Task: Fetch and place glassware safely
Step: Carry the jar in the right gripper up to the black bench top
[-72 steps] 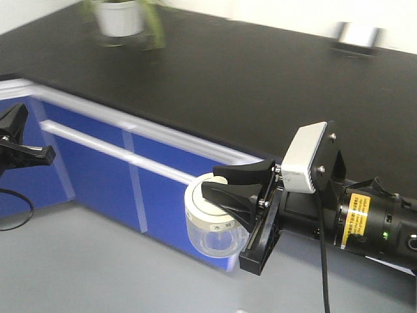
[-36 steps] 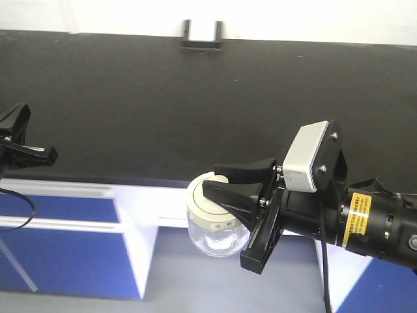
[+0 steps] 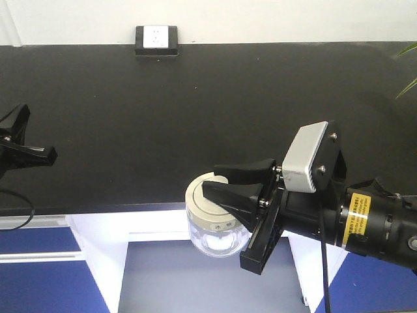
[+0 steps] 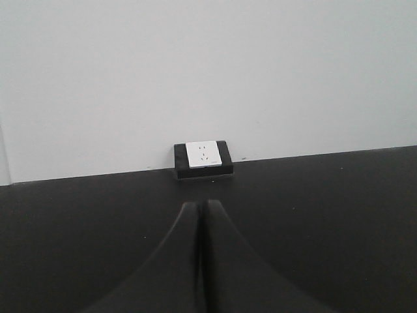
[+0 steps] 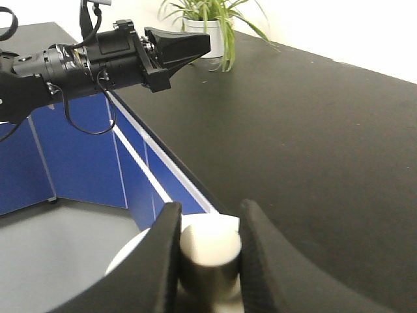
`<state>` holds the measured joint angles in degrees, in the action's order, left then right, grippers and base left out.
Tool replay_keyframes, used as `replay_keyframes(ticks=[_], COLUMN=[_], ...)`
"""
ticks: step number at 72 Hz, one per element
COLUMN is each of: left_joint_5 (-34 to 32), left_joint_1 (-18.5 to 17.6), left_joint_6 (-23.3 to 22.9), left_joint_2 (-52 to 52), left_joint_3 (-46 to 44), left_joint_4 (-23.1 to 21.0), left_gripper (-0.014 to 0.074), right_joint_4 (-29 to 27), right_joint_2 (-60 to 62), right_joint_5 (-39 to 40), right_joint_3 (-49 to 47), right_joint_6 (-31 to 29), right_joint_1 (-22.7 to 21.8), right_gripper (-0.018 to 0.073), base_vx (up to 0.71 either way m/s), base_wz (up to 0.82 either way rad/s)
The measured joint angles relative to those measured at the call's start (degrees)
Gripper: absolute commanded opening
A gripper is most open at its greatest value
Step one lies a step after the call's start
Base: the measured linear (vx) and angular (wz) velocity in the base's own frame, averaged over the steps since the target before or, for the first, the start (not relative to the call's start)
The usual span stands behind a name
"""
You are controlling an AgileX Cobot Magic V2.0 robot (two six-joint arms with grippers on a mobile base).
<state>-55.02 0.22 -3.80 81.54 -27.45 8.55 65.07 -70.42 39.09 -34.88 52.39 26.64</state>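
The glassware (image 3: 210,228) is a squat clear jar with a cream-white lid (image 5: 130,254) and a central knob (image 5: 210,251). It hangs in the air just off the front edge of the black countertop (image 3: 195,111), above a gap between the cabinets. My right gripper (image 3: 210,181) (image 5: 209,206) is shut on the knob, one black finger on each side. My left gripper (image 3: 49,154) (image 4: 199,203) (image 5: 205,40) hovers at the far left over the counter's front edge, jaws pressed together with nothing between them.
A wall socket (image 3: 156,39) (image 4: 205,155) sits at the back of the counter against the white wall. A potted plant (image 5: 208,23) stands on the counter; its leaves (image 3: 407,52) show at the right edge. Blue cabinet fronts (image 3: 32,274) (image 5: 78,150) lie below the counter.
The whole scene has swung round in the front view: the counter now lies square ahead and the socket has shifted left. Both grippers hold the same pose, the jar still gripped.
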Motion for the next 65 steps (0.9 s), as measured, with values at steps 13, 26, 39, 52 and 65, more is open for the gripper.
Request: replay_keyframes(ticks=[13,26,39,52,65], left_joint_5=[0.00,0.00,0.00,0.00,0.00], left_joint_1=[0.00,0.00,0.00,0.00,0.00], left_joint_6=[0.00,0.00,0.00,0.00,0.00], left_joint_2=[0.00,0.00,0.00,0.00,0.00], left_joint_3=[0.00,0.00,0.00,0.00,0.00], left_joint_4=[0.00,0.00,0.00,0.00,-0.05], left_gripper=[-0.0007,-0.0007,-0.0007,-0.0007,-0.0007], right_joint_4=[0.00,0.00,0.00,0.00,0.00], right_joint_2=[0.00,0.00,0.00,0.00,0.00], right_joint_5=[0.00,0.06,0.06,0.06,0.06], right_joint_3=[0.00,0.00,0.00,0.00,0.00], right_joint_6=[0.00,0.00,0.00,0.00,0.00], right_joint_1=[0.00,0.00,0.00,0.00,0.00], right_gripper=[-0.0003,-0.0003,-0.0003,-0.0003,-0.0003], base_vx=[0.11,0.15,0.18,0.18,0.16], base_wz=[-0.07,-0.02,0.03,0.07,0.07])
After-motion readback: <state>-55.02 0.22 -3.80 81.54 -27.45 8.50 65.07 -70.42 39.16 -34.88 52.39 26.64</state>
